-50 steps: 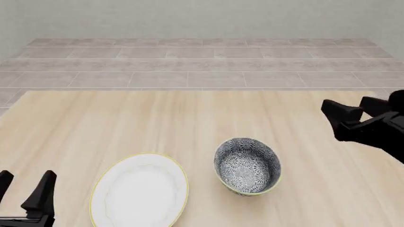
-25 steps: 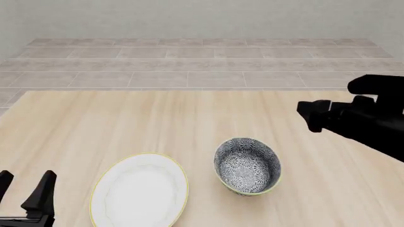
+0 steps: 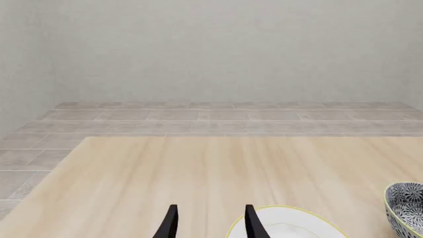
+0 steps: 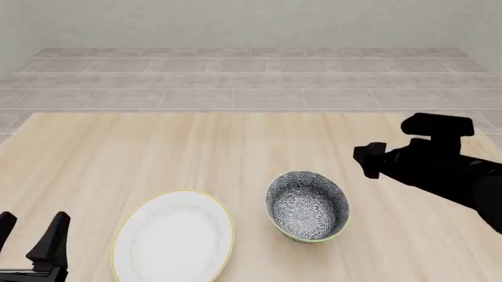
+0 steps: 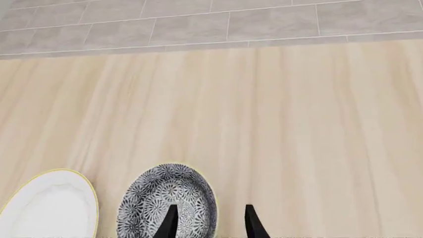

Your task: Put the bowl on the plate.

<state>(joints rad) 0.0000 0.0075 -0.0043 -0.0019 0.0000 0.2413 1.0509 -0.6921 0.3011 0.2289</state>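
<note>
1. The bowl [image 4: 307,205], deep, with dense blue-grey floral pattern, sits upright on the table, just right of the plate.
2. The plate [image 4: 173,238], white, gold-rimmed, lies flat, apart from it.

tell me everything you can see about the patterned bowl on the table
The bowl is round and deep, covered inside with a dense dark blue-grey and white floral pattern, with a pale rim. It looks glazed, like ceramic. It stands upright and empty on the wooden table, just right of the plate, with a narrow gap between them. Nothing grips it: the right gripper hangs open above its right rim, not touching.
</note>
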